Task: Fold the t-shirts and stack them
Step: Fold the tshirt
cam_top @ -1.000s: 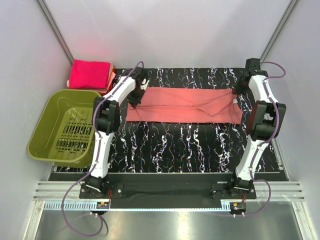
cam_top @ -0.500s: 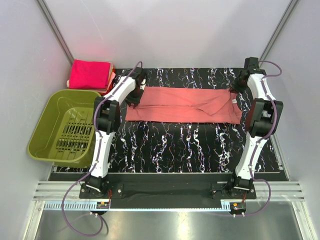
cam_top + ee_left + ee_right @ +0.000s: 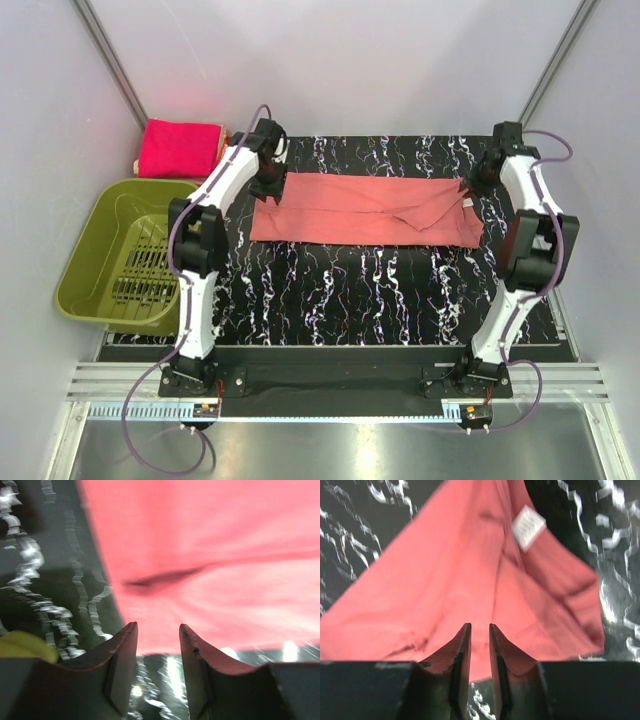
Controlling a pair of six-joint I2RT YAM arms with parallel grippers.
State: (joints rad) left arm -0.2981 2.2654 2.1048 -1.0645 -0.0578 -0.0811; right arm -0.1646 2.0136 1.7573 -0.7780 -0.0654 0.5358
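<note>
The large salmon-coral t-shirt (image 3: 370, 208) lies folded into a long flat band across the back of the black marbled mat. My left gripper (image 3: 268, 185) is over its left end. In the left wrist view it (image 3: 157, 625) is open and empty, with the shirt (image 3: 210, 555) just beyond the tips. My right gripper (image 3: 478, 183) is over the shirt's right end. In the right wrist view it (image 3: 476, 625) is open by a narrow gap, above the shirt (image 3: 460, 580), near a white label (image 3: 529, 527). A stack of folded magenta-pink t-shirts (image 3: 180, 148) sits at the back left.
An olive-green plastic basket (image 3: 120, 250) stands left of the mat (image 3: 380, 290), beside the left arm. Grey walls close in the back and both sides. The arm bases stand on a rail at the near edge.
The left gripper has risen slightly over the shirt's left end. The left arm's elbow has swung out to the left. The shirt lies much as before.
</note>
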